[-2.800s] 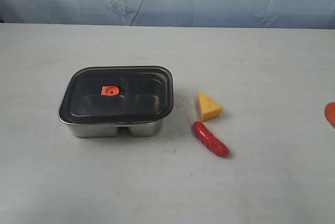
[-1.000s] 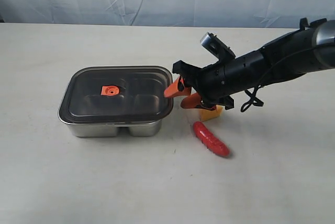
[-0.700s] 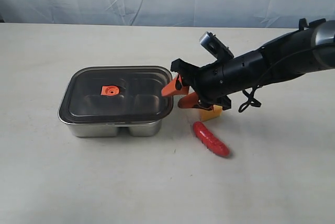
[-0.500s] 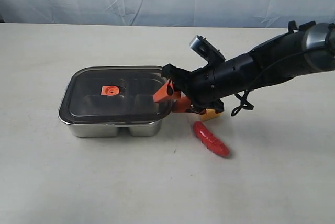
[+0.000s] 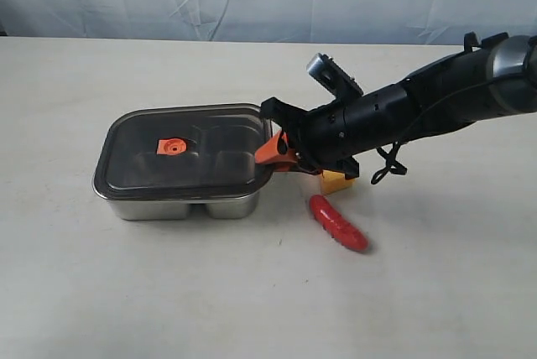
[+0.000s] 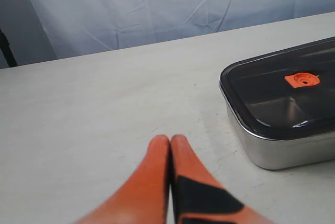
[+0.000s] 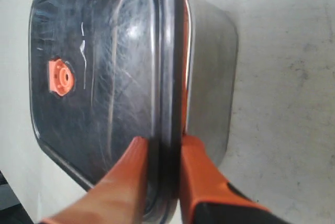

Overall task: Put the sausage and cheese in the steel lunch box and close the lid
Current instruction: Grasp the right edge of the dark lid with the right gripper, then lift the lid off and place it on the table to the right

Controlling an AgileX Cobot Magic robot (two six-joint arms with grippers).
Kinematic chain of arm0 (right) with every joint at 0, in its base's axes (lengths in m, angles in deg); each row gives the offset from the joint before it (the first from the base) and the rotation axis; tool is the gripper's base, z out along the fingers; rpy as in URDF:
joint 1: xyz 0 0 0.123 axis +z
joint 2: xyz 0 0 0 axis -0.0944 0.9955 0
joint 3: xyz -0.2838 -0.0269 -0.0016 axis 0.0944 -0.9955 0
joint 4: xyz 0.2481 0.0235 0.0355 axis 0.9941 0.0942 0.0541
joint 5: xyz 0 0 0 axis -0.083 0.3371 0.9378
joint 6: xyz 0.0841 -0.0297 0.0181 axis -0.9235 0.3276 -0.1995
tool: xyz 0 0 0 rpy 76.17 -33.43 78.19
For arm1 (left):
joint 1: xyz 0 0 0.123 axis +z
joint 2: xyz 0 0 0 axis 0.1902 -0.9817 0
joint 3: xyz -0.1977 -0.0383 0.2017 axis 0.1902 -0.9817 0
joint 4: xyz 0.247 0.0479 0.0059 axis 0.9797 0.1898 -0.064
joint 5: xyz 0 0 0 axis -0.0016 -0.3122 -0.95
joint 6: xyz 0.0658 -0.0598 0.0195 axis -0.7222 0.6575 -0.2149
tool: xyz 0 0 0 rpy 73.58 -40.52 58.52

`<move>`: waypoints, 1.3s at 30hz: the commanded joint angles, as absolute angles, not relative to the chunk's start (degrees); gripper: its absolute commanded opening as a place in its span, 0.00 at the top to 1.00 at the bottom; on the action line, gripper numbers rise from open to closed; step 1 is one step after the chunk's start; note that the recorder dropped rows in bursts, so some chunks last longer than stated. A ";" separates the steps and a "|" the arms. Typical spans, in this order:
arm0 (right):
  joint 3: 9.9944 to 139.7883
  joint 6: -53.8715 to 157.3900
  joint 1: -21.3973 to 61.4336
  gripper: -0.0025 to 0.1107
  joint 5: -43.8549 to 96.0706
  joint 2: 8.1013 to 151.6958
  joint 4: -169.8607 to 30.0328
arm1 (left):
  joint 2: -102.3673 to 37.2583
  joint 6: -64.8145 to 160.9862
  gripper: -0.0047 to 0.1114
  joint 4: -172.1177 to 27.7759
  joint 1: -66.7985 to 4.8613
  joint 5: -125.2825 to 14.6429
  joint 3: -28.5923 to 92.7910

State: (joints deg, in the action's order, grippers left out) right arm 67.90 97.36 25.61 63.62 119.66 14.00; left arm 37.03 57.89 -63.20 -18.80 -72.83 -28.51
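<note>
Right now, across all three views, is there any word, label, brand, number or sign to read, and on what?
None readable: the lid, its orange valve, the steel lunch box, the sausage, the cheese, the left gripper and the right gripper show no text.

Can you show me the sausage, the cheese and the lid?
sausage (image 5: 338,223), exterior view, middle of its red body.
cheese (image 5: 334,181), exterior view, the yellow corner that shows.
lid (image 5: 210,158), exterior view, middle of its dark top.

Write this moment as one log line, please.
right gripper: jaws clamped on lid rim | left gripper: jaws shut, empty | lid: on steel lunch box | sausage, cheese: on table beside box
</note>
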 commanded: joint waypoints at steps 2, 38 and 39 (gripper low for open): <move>68.06 98.03 25.40 0.99 66.23 118.87 11.73 | 37.26 57.92 0.96 -63.02 -18.52 -72.08 -28.59; 67.52 60.07 25.37 0.99 73.99 74.14 -103.59 | 37.26 57.92 0.96 -63.02 -18.52 -72.08 -28.59; 67.01 60.07 25.37 0.99 74.20 74.14 -104.89 | 37.26 57.92 0.96 -63.02 -18.52 -72.08 -28.59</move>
